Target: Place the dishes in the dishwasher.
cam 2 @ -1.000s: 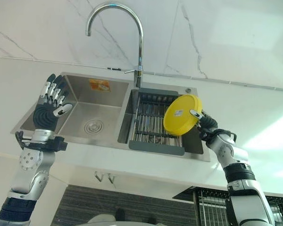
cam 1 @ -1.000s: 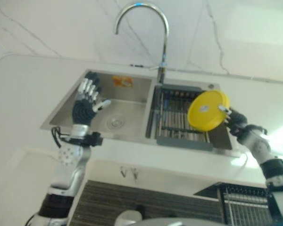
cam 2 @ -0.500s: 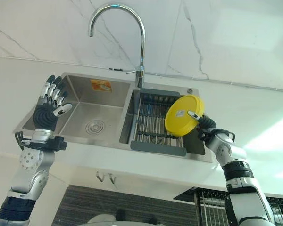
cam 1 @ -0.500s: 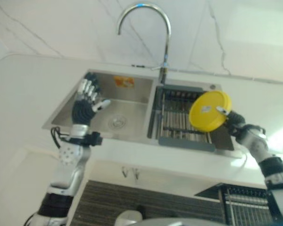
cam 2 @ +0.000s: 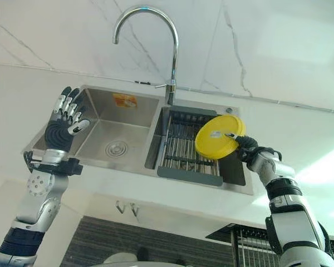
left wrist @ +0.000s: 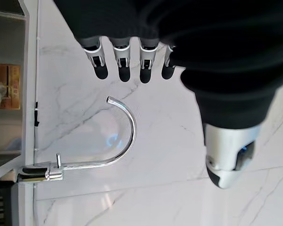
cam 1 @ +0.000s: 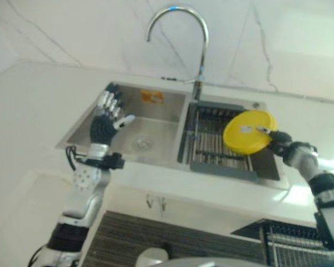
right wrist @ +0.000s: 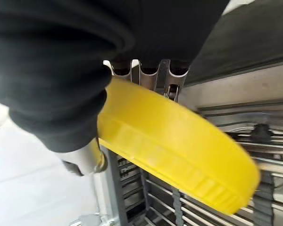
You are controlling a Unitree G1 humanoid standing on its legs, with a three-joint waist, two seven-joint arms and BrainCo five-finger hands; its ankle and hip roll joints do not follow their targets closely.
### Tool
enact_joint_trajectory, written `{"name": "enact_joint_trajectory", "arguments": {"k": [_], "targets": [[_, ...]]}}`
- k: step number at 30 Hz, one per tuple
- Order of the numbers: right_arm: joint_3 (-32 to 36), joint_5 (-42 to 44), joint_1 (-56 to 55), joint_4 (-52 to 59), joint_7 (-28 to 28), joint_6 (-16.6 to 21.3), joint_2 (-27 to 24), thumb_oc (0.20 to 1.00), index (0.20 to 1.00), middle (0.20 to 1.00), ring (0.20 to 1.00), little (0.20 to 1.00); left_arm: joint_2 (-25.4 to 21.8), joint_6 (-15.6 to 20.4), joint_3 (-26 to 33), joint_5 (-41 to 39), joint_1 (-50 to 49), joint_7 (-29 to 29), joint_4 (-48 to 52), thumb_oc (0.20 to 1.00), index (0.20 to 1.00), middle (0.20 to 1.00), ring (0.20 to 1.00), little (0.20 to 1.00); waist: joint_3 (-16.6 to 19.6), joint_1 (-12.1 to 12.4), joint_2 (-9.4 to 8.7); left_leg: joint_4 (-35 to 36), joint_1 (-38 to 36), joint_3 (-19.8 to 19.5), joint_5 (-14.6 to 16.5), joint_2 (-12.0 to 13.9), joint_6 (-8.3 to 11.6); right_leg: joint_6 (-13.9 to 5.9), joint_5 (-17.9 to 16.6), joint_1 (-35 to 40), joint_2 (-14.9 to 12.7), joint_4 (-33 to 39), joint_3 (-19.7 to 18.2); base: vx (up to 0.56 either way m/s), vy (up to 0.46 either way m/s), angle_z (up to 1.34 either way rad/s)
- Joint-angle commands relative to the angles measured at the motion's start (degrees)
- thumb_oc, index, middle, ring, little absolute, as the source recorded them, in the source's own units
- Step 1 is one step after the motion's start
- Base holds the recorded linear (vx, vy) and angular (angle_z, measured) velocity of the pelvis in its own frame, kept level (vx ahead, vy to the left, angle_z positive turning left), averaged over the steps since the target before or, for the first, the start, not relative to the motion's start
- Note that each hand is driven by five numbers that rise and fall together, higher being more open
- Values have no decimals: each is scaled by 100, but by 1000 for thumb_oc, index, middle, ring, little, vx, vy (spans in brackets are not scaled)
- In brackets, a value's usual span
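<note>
Yellow plate (cam 2: 218, 137) over steel sink (cam 2: 131, 130), marble wall (cam 2: 278, 50)

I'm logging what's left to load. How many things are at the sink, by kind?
Yellow plates: 1, resting in the rack, the right hand closing on it
Racks: 1, in the right basin
Faucets: 1
Stickers: 1, orange, on the left basin's back wall
Total: 4
</note>
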State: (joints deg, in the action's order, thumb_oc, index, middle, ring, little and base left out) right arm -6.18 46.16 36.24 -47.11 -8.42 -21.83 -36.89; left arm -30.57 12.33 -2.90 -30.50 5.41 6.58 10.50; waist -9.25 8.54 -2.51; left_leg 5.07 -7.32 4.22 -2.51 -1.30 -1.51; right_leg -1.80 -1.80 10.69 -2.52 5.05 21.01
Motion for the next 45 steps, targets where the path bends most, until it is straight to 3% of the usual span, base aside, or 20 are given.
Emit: {"name": "enact_joint_trajectory", "arguments": {"k": [1,3,6,10,20,21,23,28,31,33,35,38,41,44,45], "targets": [[-332,-122,467,-86,-37,16,-300,200,200,200,200,200,-173,94,-380,-213,400,-7,-23,1000,1000,1000,1000,1000,309,236,-61,-7,-235,161,616,315,460,-507,284,141,-392,-5,105,0,0,0],[-459,-600,410,-106,-117,-133,-328,200,200,200,200,200,-151,84,-411,-172,421,75,-16,1000,1000,1000,1000,1000,287,207,-56,-7,-234,184,605,321,459,-514,271,130,-397,-8,88,-33,24,2],[-378,-286,328,-111,41,34,-341,200,200,200,200,200,-162,84,-404,-177,461,79,-57,1000,1000,1000,1000,1000,272,191,-58,-7,-237,182,610,321,452,-518,269,128,-401,-15,89,0,0,0],[-54,420,204,168,437,441,-281,200,200,200,200,200,-169,71,-353,-220,403,51,-22,1000,1000,1000,1000,1000,269,166,-29,-7,-242,178,619,322,456,-516,275,136,-392,-16,93,0,0,0],[854,1785,-517,1615,506,1555,-25,200,200,200,200,200,-170,136,-152,-200,64,-159,35,1000,1000,1000,1000,1000,291,-1,30,-7,-234,216,615,367,473,-490,296,109,-330,-5,16,2,-42,0],[1023,1897,-712,1992,722,1927,133,200,200,200,200,200,-152,156,-102,-188,-24,-208,64,1000,1000,1000,1000,1000,294,-50,53,-7,-229,229,619,377,473,-483,306,92,-310,-5,-30,17,-80,0],[1101,1765,-1107,2840,1006,2250,459,200,200,200,200,200,-82,232,-21,-122,-198,-215,122,1000,1000,1000,1000,1000,284,-139,98,-7,-215,237,603,398,466,-467,310,54,-291,-5,-109,16,-89,1],[1247,1504,-2388,5029,1033,2729,1612,200,200,200,200,200,247,779,280,525,-630,-39,325,1000,1000,1000,1000,1000,233,-478,209,-7,-226,377,565,485,439,-433,333,-50,-212,-5,-340,9,-96,-16],[1468,1390,-2891,5821,1037,2661,1765,200,200,200,200,200,356,991,647,476,-825,-35,567,1000,1000,1000,1000,1000,236,-605,230,-7,-348,325,553,436,430,-471,318,-157,-189,-5,-624,-47,2,-31],[1634,1460,-3118,6027,874,2711,1764,200,200,200,200,200,468,1148,802,605,-930,-163,634,1000,1000,1000,1000,1000,91,-651,-14,-1270,28,414,972,286,396,-426,185,-210,-424,-5,-712,-232,63,-22],[1796,1557,-3326,6196,805,2898,1745,200,200,200,200,200,536,1321,920,750,-1054,-229,757,1000,1000,1000,1000,1000,-44,-674,-159,-2317,406,23,1183,66,337,-404,-32,-365,-554,-5,-766,-257,195,-43],[1910,1540,-3448,6434,749,3181,1775,200,200,200,200,200,527,1389,1016,521,-1129,-379,845,1000,1000,1000,1000,1000,-76,-877,-73,-1555,-45,-73,1512,-33,223,-568,-282,-703,-597,-77,-894,-158,318,-43],[2089,1452,-3639,6783,705,3351,1960,200,200,200,200,200,410,1438,1042,745,-1076,-555,890,1000,1000,1000,1000,1000,-162,-1207,84,-615,-629,92,1377,36,191,-916,-585,-1299,-709,-342,-1042,-134,326,-19],[2319,1494,-3976,7035,662,3243,2009,200,200,200,200,200,158,1583,1077,1833,-1230,-594,1041,1000,1000,1000,1000,1000,-275,-1315,88,-378,-639,-183,1269,-204,193,-987,-903,-1711,-896,-422,-1160,-81,336,-15],[2341,1473,-4060,7055,616,3201,2009,200,200,200,200,200,59,1629,1103,2059,-1289,-548,1077,1000,1000,1000,1000,1000,-294,-1322,146,-314,-676,-196,1277,-187,178,-999,-846,-1756,-845,-451,-1114,-122,286,-16]]}}
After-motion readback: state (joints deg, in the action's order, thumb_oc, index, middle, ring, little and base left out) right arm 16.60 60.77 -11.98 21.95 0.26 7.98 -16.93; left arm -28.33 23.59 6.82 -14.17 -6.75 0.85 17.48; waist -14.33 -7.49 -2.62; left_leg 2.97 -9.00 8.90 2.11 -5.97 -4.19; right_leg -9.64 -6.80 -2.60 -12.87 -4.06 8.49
